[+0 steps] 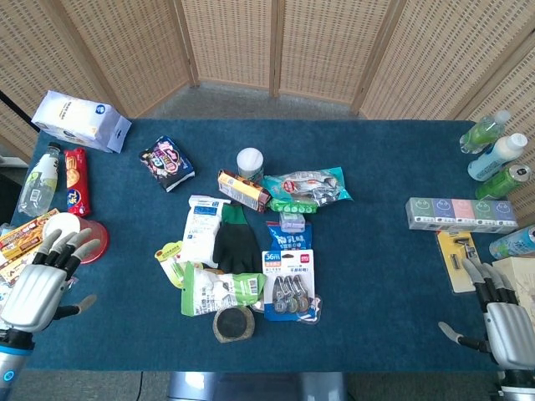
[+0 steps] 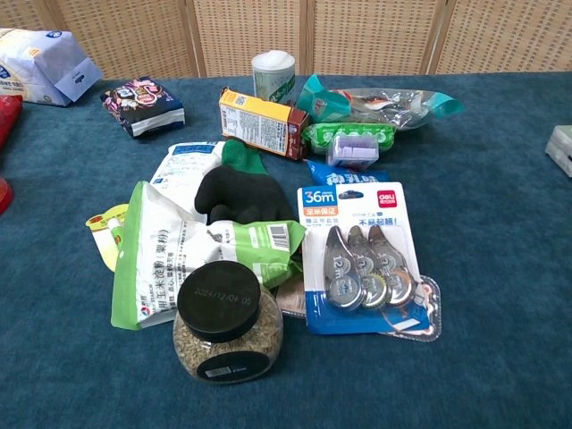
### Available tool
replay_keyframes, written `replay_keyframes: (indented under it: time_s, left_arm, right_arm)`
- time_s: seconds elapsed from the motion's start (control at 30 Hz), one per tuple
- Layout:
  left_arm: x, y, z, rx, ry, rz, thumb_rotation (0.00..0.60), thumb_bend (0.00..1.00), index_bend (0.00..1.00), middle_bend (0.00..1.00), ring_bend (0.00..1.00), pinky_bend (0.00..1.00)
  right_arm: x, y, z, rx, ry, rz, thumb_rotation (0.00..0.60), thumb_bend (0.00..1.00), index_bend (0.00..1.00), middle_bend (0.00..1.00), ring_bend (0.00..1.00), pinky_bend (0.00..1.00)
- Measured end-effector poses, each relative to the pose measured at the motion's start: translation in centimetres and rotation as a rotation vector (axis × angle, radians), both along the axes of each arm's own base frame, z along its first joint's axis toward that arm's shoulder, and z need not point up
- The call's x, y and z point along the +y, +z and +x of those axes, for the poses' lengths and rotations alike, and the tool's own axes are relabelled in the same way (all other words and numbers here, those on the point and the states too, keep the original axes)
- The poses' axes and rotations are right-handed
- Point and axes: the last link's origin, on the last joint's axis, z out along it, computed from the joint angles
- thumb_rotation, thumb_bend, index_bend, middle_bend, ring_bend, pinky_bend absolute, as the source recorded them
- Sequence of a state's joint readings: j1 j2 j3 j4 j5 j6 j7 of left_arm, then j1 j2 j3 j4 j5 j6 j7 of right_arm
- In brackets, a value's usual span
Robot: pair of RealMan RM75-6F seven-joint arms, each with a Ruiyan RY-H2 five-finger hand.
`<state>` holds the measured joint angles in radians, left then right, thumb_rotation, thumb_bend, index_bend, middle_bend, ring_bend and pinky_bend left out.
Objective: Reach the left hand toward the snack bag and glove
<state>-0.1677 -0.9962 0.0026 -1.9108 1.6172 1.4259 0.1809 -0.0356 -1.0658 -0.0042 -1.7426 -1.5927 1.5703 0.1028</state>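
Observation:
A black glove [image 1: 236, 244] with a green cuff lies in the middle of the pile, seen also in the chest view as the black glove [image 2: 234, 192]. Just below it lies a white and green snack bag [image 1: 219, 290], the same snack bag [image 2: 179, 255] filling the chest view's left centre. My left hand [image 1: 42, 288] hovers at the table's front left corner, fingers spread and empty, far left of both. My right hand [image 1: 501, 322] sits at the front right corner, open and empty. Neither hand shows in the chest view.
A jar with a black lid [image 2: 223, 322] stands in front of the snack bag. A blue correction-tape pack [image 2: 362, 255] lies to its right. A red lid [image 1: 90, 238], a white cup [image 1: 60, 225] and snack packets [image 1: 21, 236] crowd the space by my left hand.

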Motion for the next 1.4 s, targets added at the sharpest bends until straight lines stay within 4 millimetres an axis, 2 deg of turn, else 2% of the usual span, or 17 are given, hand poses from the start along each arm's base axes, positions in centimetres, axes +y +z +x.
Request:
replay_keyframes:
  time_s: [0.27,0.5,0.7,0.9,1.0,1.4]
  left_arm:
    - [4.6,-2.6,1.5,0.087,-0.070,-0.098,0.600,0.21,0.10,0.10,0.12,0.00]
    - [9.4,-7.2,3.6,0.151,-0.145,-0.192,0.600,0.21,0.06,0.08,0.08,0.00]
    - [12.3,-10.6,4.4,0.236,-0.185,-0.216,0.600,0.21,0.05,0.07,0.08,0.00]
    - [13.7,-13.8,5.4,0.233,-0.194,-0.246,0.600,0.21,0.04,0.07,0.08,0.00]
    - [14.1,-14.7,5.8,0.208,-0.188,-0.265,0.600,0.21,0.04,0.07,0.08,0.00]
    - [13.7,-16.2,5.4,0.129,-0.130,-0.317,0.600,0.21,0.04,0.08,0.08,0.00]
  right_arm:
    - [0.6,0.5,-0.1,-0.003,-0.010,-0.024,0.578,0.15,0.00,0.00,0.00,0.00]
    - [1.3,1.3,-0.6,0.001,-0.036,-0.055,0.575,0.15,0.00,0.00,0.00,0.00]
    - [2.0,2.1,-0.9,0.007,-0.058,-0.082,0.577,0.15,0.00,0.00,0.00,0.00]
    - [2.4,2.3,-1.1,-0.002,-0.069,-0.089,0.578,0.15,0.00,0.00,0.00,0.00]
    - [2.5,2.4,-1.2,-0.006,-0.074,-0.090,0.576,0.15,0.00,0.00,0.00,0.00]
    - [2.6,2.3,-1.6,-0.019,-0.078,-0.080,0.577,0.15,0.00,0.00,0.00,0.00]
